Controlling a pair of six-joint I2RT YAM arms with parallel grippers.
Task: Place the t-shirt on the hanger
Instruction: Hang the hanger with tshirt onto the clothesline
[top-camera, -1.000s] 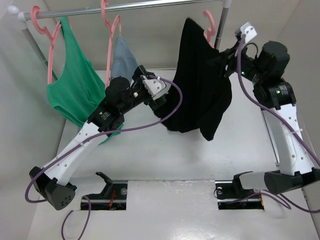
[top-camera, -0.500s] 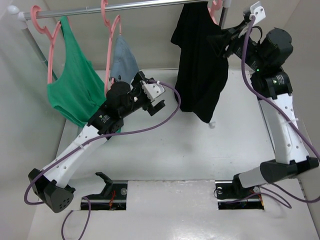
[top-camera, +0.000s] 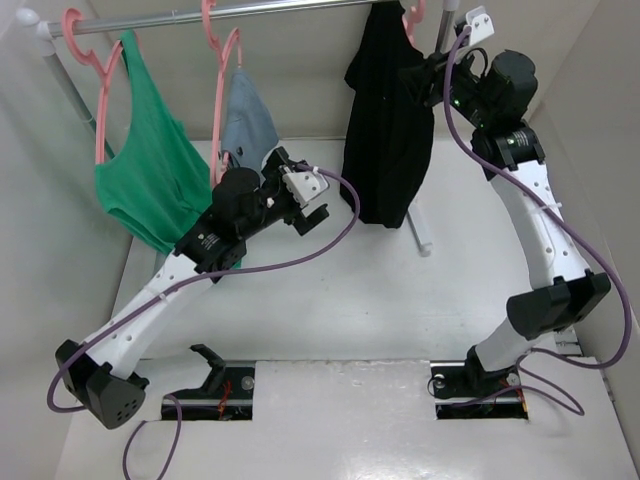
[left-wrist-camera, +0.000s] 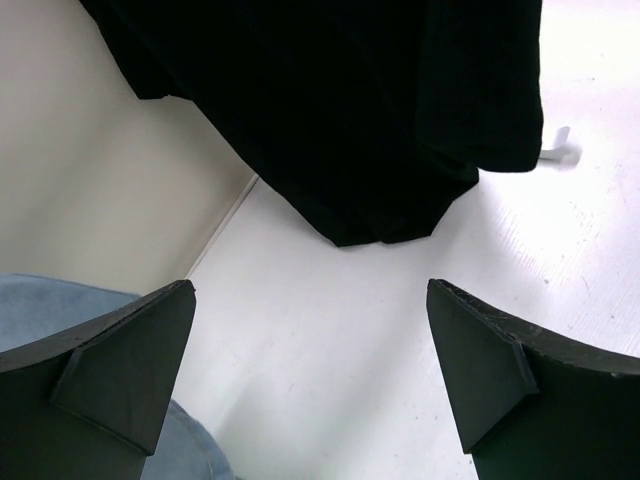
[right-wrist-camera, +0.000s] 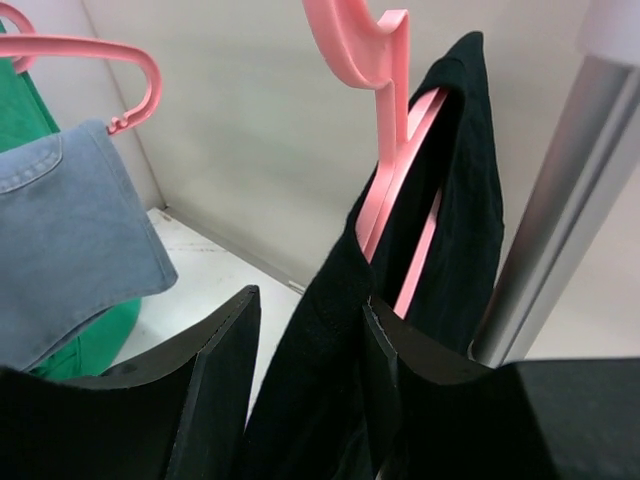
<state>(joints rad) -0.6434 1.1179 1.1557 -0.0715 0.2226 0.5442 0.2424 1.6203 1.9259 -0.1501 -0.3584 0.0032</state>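
The black t-shirt hangs straight down on the pink hanger, whose hook is up at the rail's right end. In the right wrist view the hanger runs inside the t-shirt's neck. My right gripper is at the shirt's shoulder. Its jaws stand partly apart around the cloth, which touches the right finger, with a slit of light at the left one. My left gripper is open and empty, low and left of the shirt's hem.
A green tank top and a blue-grey garment hang on like pink hangers on the rail. The rail's metal post stands just right of the shirt. Its white foot lies on the table.
My right arm moved the hanger and t-shirt level toward the rail; the shirt now hangs straight. My left gripper came off the hem and drew back slightly.
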